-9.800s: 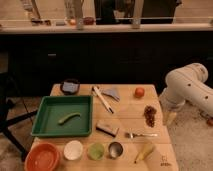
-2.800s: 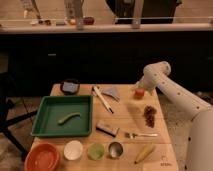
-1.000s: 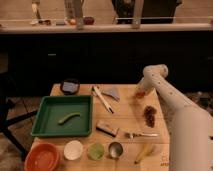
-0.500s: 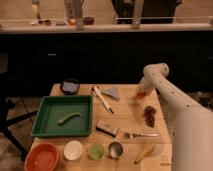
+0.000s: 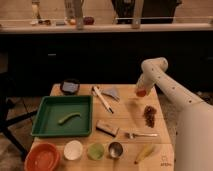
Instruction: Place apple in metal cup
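Note:
The apple [image 5: 141, 93] is a small red-orange fruit at the back right of the wooden table [image 5: 125, 117]. My gripper [image 5: 141, 89] is right on top of it, at the end of the white arm that reaches in from the right, and hides its upper part. The apple appears to be at table level. The metal cup [image 5: 115, 149] stands near the table's front edge, silver-grey with a dark inside, well in front of and to the left of the gripper.
A pale green cup [image 5: 95, 150], a white cup [image 5: 73, 149] and a red bowl [image 5: 44, 157] line the front edge left of the metal cup. A banana [image 5: 145, 152], fork [image 5: 140, 134], grapes [image 5: 149, 114], packet [image 5: 108, 128] and green tray [image 5: 45, 107] are nearby.
The arm swung in from the far right and came down onto the apple. Over the last second it has moved up a little, and the apple is where it lay at the start.

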### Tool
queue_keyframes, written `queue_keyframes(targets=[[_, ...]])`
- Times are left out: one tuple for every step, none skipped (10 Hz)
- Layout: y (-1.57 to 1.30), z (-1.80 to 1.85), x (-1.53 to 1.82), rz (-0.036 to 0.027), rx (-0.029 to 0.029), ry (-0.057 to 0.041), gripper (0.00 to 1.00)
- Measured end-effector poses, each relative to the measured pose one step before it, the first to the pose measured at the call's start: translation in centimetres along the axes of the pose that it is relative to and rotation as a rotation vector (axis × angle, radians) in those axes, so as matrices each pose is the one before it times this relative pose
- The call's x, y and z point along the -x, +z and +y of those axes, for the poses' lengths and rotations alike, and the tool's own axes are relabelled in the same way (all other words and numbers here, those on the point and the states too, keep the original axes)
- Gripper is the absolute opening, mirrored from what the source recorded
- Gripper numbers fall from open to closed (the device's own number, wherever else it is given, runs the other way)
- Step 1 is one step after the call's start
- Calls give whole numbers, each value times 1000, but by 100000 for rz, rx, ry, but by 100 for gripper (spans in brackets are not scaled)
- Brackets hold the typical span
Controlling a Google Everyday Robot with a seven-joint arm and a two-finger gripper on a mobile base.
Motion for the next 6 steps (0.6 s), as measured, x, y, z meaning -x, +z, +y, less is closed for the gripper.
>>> queue_keyframes(targets=[[-926, -1528, 1075, -1110, -210, -1221, 0], [-620, -759, 864, -583, -141, -603, 0], [-714, -705, 1005, -197, 212, -827, 0], [-558, -710, 962, -270, -348, -815, 0], [-569, -578, 1226, -383, -530, -439, 0], [-315, -261, 740, -221, -335, -212, 0]])
